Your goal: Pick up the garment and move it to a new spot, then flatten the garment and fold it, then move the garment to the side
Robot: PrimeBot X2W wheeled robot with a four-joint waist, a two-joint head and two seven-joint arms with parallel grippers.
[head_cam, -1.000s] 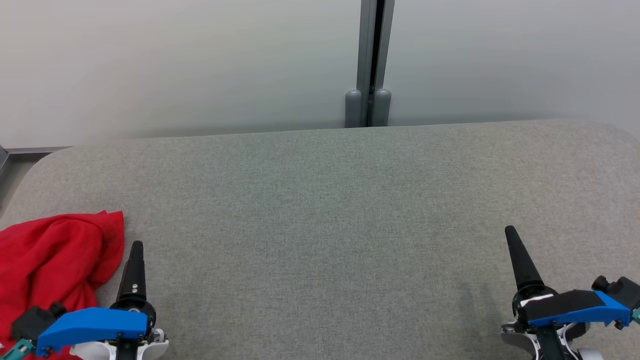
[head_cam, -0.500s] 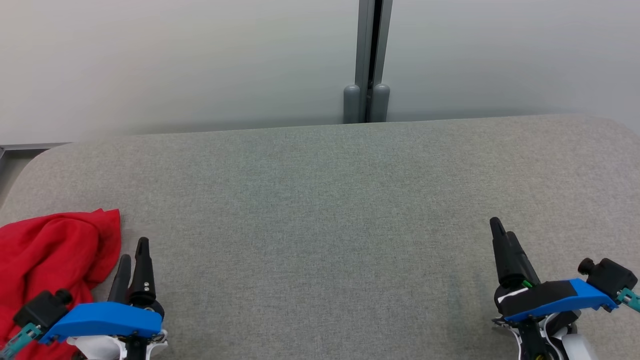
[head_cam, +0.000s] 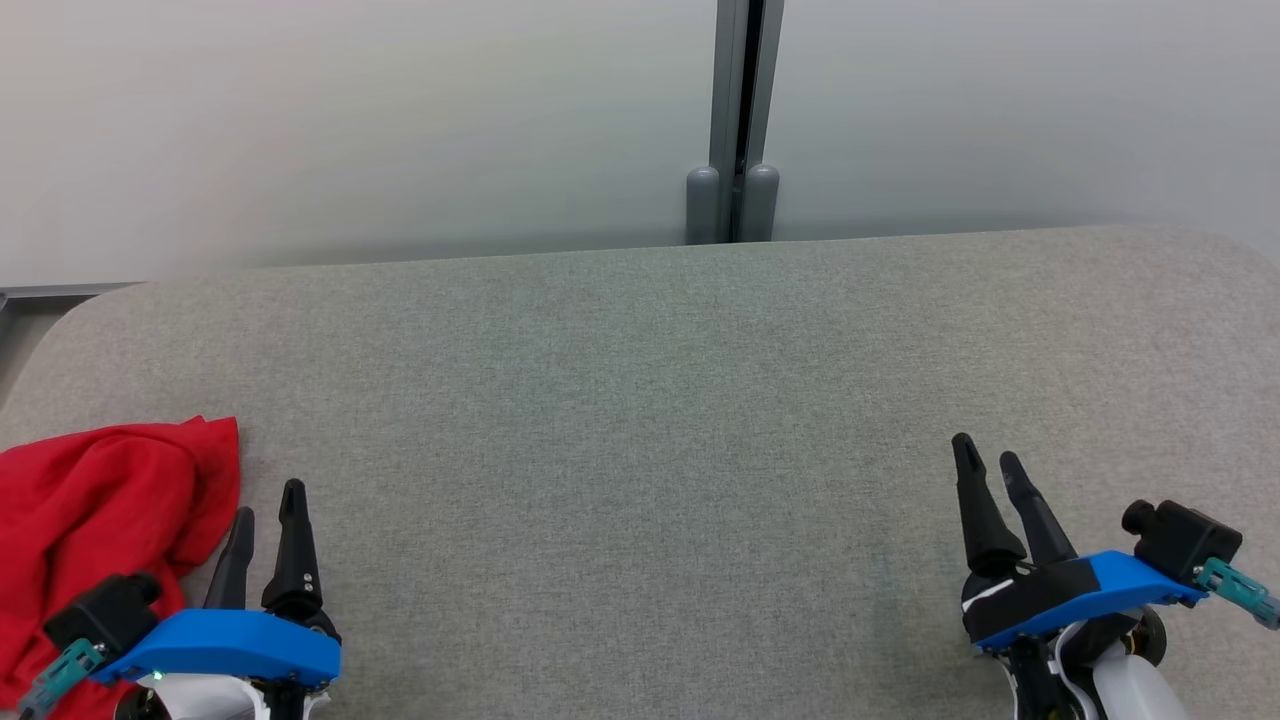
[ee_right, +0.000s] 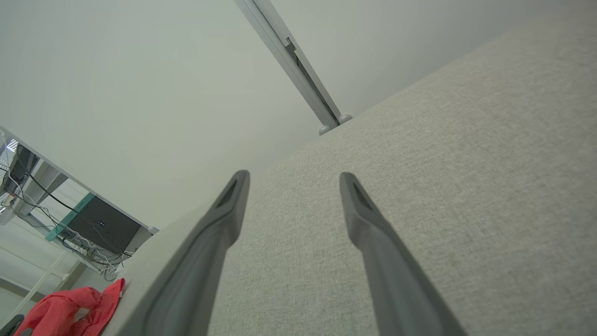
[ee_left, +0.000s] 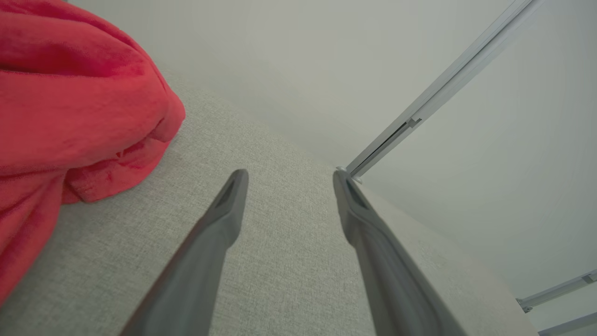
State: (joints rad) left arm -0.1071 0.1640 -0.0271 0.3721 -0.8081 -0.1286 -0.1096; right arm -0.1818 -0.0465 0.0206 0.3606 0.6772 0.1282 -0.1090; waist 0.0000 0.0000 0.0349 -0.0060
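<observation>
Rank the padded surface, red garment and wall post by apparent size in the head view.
Largest: padded surface.
Then: red garment, though the frame edge cuts it off.
Smallest: wall post, which stands farther back.

place: lab or office | cues: partition wall [head_cam: 400,120]; cabled equipment [ee_right: 101,226]; padded table [head_cam: 640,400]

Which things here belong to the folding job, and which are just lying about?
Job: crumpled red cloth garment; grey fabric-covered surface; open left gripper; open right gripper.
Not job: grey metal partition post; pale wall panels.
</observation>
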